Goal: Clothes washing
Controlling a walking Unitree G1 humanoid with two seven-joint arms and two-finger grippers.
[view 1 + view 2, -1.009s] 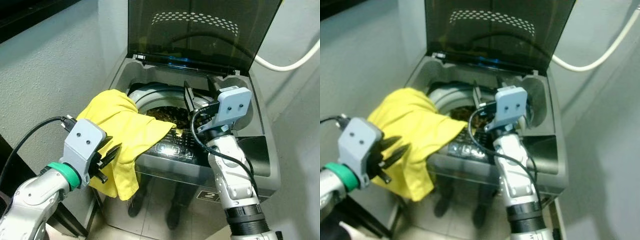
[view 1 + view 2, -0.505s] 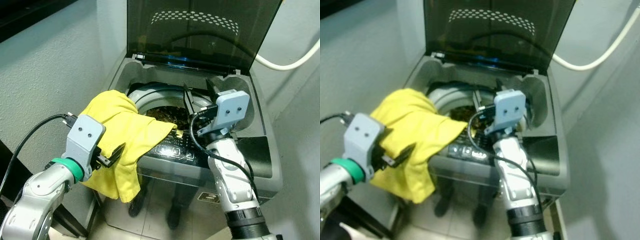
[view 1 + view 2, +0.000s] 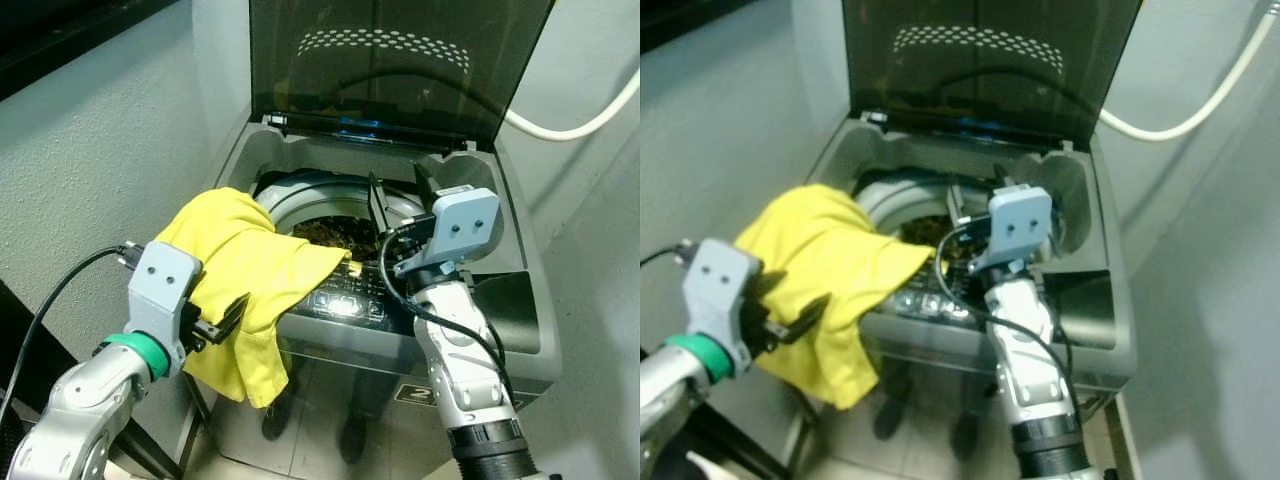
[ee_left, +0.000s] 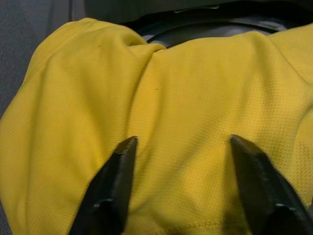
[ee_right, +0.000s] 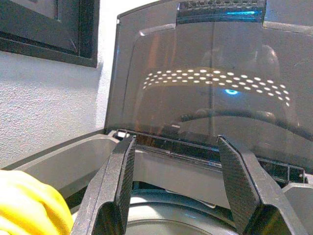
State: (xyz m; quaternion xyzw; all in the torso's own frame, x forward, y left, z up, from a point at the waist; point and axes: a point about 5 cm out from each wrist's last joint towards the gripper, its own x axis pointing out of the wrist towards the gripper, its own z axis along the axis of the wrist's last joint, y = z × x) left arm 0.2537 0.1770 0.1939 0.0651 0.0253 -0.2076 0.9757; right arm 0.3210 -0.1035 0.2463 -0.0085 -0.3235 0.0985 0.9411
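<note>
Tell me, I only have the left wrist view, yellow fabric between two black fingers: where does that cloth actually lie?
Observer: The yellow cloth is draped over the washer's front left rim, part hanging down outside.
Operator: Is the lid up?
Observer: Yes, the dark lid stands raised behind the drum, which already holds dark laundry.
Operator: Where's the other arm?
Observer: The right gripper hangs over the drum opening, jaws open and holding nothing.
Operator: And the left?
Observer: The left gripper is at the hanging part of the cloth, jaws open.
</note>
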